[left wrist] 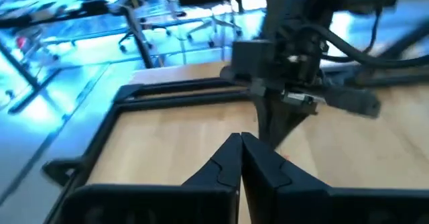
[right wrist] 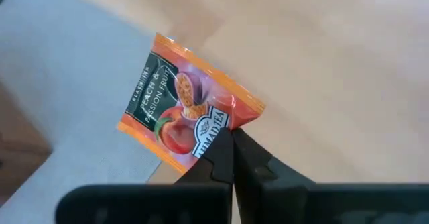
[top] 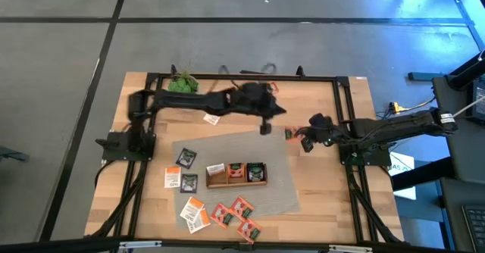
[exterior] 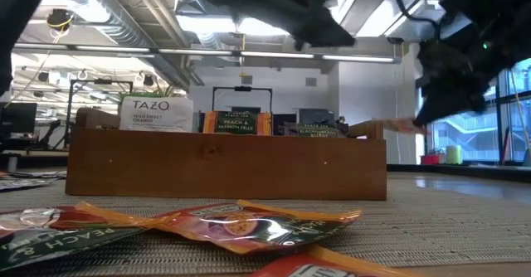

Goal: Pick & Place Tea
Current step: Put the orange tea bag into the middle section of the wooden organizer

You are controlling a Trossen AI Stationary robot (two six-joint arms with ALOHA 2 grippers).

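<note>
An orange peach-and-passion-fruit tea sachet [right wrist: 184, 103] hangs over the bare wood just past the grey mat's right edge, with my right gripper [right wrist: 231, 147] shut on it. In the high view that gripper [top: 298, 136] and the sachet [top: 290, 133] are right of centre. My left gripper [top: 265, 129] hovers shut and empty just left of them, its fingertips [left wrist: 240, 147] closed together. The wooden tray [top: 236, 183] lies on the mat with sachets standing in its three compartments. Several loose sachets [top: 220, 213] lie flat on the mat near the front edge. My right gripper pinches the orange sachet between its two fingers at one edge [right wrist: 213, 131], close to a corner. The sachet is lifted clear of the table and sticks out beyond the fingertips, its printed face toward the wrist camera; in the low view the sachet [exterior: 398, 126] juts out about level.
A small green plant [top: 183, 82] stands at the table's far left. A white sachet [top: 211, 118] lies on the wood under my left arm. Dark and white sachets [top: 182, 170] lie left of the tray. The grey mat [top: 276, 196] has free room right of the tray.
</note>
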